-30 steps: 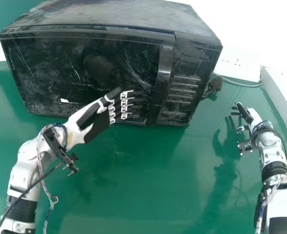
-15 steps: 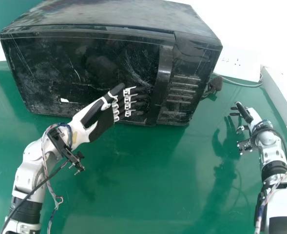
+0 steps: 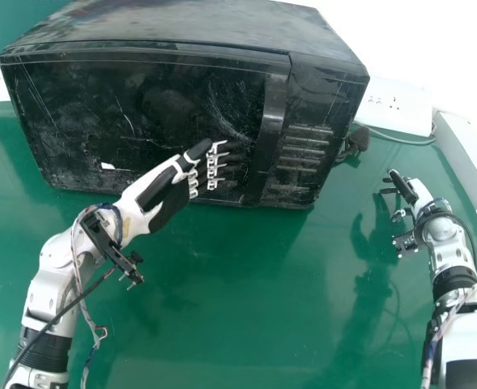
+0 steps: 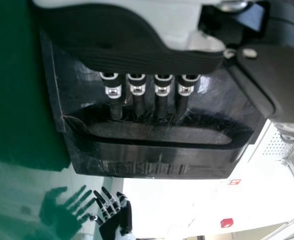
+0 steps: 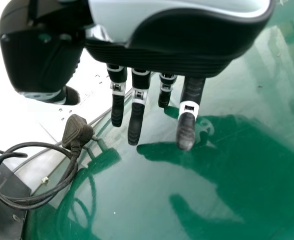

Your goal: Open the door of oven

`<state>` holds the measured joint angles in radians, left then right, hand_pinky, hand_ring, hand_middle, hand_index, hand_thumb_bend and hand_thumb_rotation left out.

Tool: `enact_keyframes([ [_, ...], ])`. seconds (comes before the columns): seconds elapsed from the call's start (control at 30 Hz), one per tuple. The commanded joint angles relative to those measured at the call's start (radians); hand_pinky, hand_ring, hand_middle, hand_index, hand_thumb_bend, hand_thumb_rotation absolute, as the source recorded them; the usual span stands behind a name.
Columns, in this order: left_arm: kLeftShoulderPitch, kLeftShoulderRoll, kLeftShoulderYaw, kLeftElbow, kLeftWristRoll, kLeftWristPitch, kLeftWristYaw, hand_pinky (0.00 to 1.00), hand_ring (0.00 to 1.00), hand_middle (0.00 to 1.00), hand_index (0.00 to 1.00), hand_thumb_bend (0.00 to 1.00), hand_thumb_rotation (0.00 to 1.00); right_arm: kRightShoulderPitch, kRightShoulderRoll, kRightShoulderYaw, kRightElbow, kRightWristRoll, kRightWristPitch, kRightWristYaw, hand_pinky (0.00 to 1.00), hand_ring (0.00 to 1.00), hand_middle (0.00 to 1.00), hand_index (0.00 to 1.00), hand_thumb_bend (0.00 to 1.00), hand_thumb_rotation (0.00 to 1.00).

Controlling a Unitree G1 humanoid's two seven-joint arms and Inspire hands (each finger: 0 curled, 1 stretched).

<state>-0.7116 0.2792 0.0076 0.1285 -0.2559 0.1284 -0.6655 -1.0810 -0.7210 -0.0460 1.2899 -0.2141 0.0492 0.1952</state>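
Observation:
My left hand is in front of the black oven, its straight fingers pointing at the door just left of the upright handle. In the left wrist view the left hand has its fingertips beside the recess along the handle; whether they touch is unclear. The door is closed. Off to the oven's right, my right hand hovers over the table, and in the right wrist view the right hand has relaxed, extended fingers.
A black plug with coiled cable lies beside the oven's right side. The green table spreads in front of the oven. A white power strip is behind at the right, and a pale ledge runs along the right edge.
My left hand has moved a little to the right along the door, closer to the handle. The right hand has hardly moved, and the oven stands as before.

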Motion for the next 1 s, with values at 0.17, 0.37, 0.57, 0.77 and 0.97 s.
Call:
enact_keyframes([
  [0.17,0.01,-0.013,-0.024,-0.004,0.005,-0.015,0.005,0.87,1.0,1.0,1.0,1.0,0.93,0.107,0.078,-0.008,0.072,0.015,0.098,0.061,0.67,0.72,0.75,0.81,0.51,0.42],
  [0.37,-0.009,-0.017,-0.03,0.022,0.016,-0.029,0.014,0.9,1.0,1.0,1.0,1.0,0.94,0.104,0.082,-0.021,0.069,0.026,0.109,0.052,0.66,0.72,0.75,0.82,0.53,0.35],
  [0.57,-0.04,-0.02,-0.035,0.094,0.064,-0.105,0.035,0.87,1.0,1.0,1.0,1.0,0.95,0.105,0.083,-0.041,0.069,0.045,0.116,0.069,0.53,0.61,0.65,0.79,0.52,0.34],
  [0.77,-0.062,-0.025,-0.054,0.168,0.134,-0.217,0.067,0.84,1.0,1.0,1.0,1.0,0.96,0.102,0.086,-0.043,0.069,0.049,0.122,0.054,0.6,0.67,0.67,0.79,0.54,0.36],
  [0.97,-0.086,-0.034,-0.066,0.22,0.182,-0.247,0.093,0.87,1.0,1.0,1.0,1.0,0.93,0.104,0.083,-0.007,0.068,0.012,0.103,0.058,0.63,0.69,0.72,0.79,0.54,0.38],
])
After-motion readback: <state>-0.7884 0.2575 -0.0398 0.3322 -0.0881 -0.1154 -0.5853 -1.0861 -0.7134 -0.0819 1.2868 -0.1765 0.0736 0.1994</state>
